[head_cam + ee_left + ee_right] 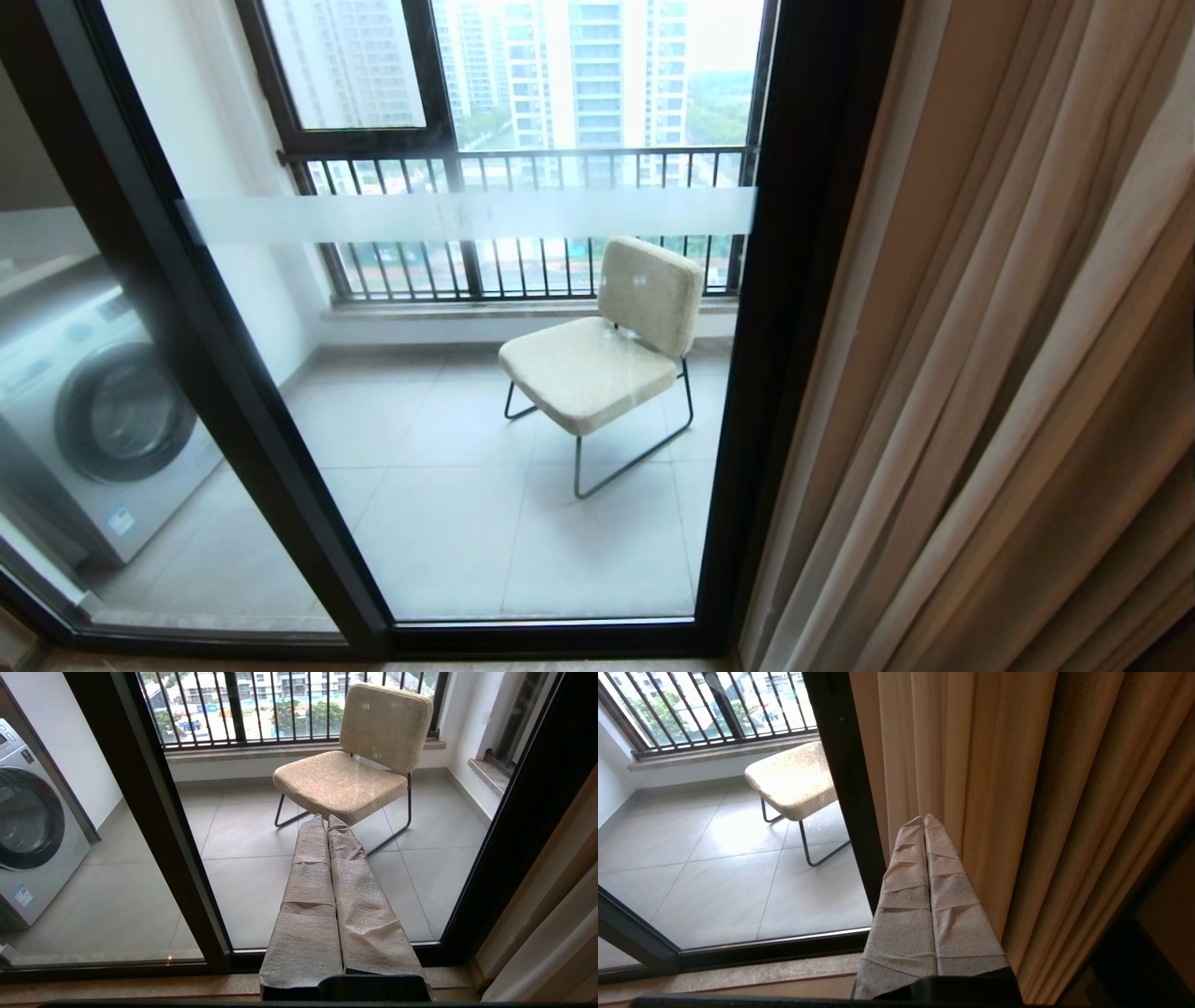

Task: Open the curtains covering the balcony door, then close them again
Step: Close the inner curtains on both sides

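Head view shows the curtains [990, 373] bunched at the right edge of the balcony door [467, 373], so the glass with its frosted band is uncovered; judged from that, the drapes stand drawn aside, and pulling them back across is the part of the task left. Only the thick beige layer shows in folds here; I cannot make out a sheer layer.

Neither arm appears in the head view. In the left wrist view the left hand [327, 819] points at the door glass, its two wrapped fingers pressed together on nothing. In the right wrist view the right hand [923, 819] is likewise shut and empty, its tips just beside the curtain folds next to the black frame, which would suit a reach for the fabric's edge.

Counted beyond the glass: one padded chair [597, 359], one washing machine [89, 411], one railing [523, 159] before the window.
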Controlling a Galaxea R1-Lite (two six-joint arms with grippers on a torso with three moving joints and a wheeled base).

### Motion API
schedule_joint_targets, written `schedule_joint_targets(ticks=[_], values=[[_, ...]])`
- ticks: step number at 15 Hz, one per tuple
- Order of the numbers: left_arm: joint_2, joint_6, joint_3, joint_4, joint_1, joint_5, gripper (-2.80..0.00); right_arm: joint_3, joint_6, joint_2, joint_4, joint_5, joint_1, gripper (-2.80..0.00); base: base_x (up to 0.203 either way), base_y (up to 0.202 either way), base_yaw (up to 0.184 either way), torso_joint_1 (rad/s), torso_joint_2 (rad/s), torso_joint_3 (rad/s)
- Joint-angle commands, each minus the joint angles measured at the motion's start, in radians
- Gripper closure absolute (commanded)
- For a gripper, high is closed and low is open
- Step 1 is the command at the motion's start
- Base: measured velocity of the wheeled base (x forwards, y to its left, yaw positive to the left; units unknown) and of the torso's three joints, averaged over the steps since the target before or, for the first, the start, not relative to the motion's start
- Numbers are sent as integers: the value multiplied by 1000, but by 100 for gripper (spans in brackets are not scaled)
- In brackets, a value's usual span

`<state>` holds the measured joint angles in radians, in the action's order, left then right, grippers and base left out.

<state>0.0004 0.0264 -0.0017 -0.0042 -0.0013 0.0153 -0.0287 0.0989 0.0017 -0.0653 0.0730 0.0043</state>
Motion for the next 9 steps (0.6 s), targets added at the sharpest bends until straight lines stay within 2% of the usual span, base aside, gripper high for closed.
schedule_joint_targets(ticks=[1,9], values=[[0,0,0,0,0,0,0,0,-7,0,1,1,0,0,0,0,0,0,0,0],[0,1,0,0,0,0,0,3,-15,2,1,-1,0,0,0,0,0,0,0,0]])
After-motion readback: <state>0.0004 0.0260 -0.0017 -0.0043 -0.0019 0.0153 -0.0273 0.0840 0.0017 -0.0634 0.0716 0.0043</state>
